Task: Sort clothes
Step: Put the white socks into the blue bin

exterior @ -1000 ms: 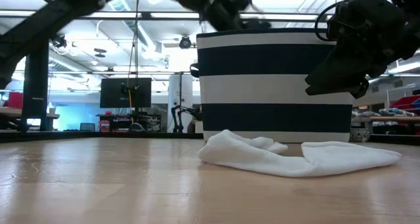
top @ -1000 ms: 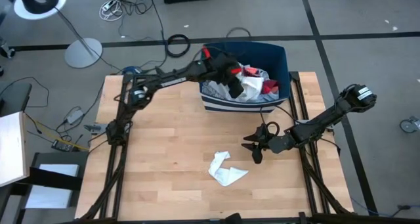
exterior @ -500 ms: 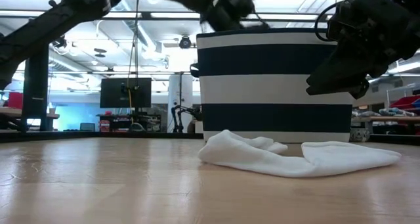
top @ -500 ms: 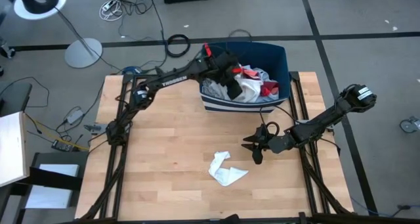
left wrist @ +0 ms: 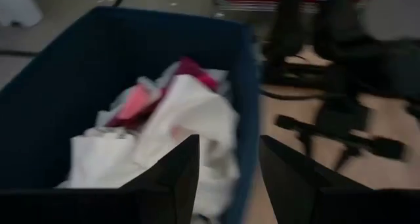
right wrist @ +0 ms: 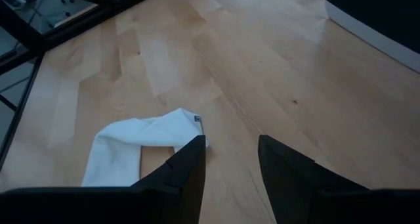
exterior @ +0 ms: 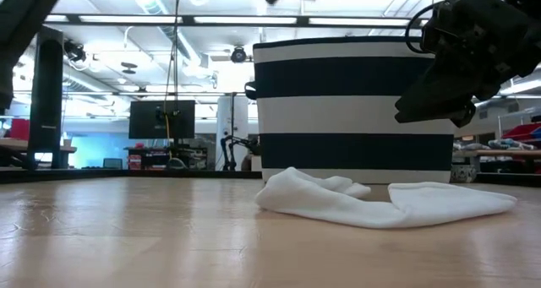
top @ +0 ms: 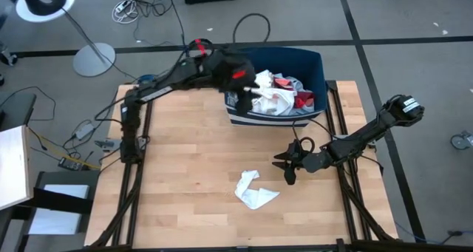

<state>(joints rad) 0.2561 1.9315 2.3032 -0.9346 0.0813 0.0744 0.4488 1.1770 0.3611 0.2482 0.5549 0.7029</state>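
The clothes lie in two places. A heap of white, red and pink pieces [left wrist: 177,119] fills the dark blue striped bin [top: 316,66] at the table's far side. One white piece [top: 253,191] lies crumpled flat on the wood near the table's middle. My left gripper [left wrist: 230,148] hangs open over the bin's left part, above the heap, with nothing between its fingers. My right gripper [right wrist: 230,145] hovers open just to the right of and beyond the white piece [right wrist: 141,148], above the table, touching nothing.
The bin [exterior: 355,111] stands upright on the far half of the table. Bare wood lies to the left of and in front of the white piece [exterior: 380,199]. Dark frame rails run along both side edges. Cables and a lamp base lie on the floor beyond.
My left arm has risen and drawn back toward the table's far left. Its gripper has come up from deep over the heap to the bin's left rim, leaving the low view's top edge. The white piece on the table has stayed where it was.
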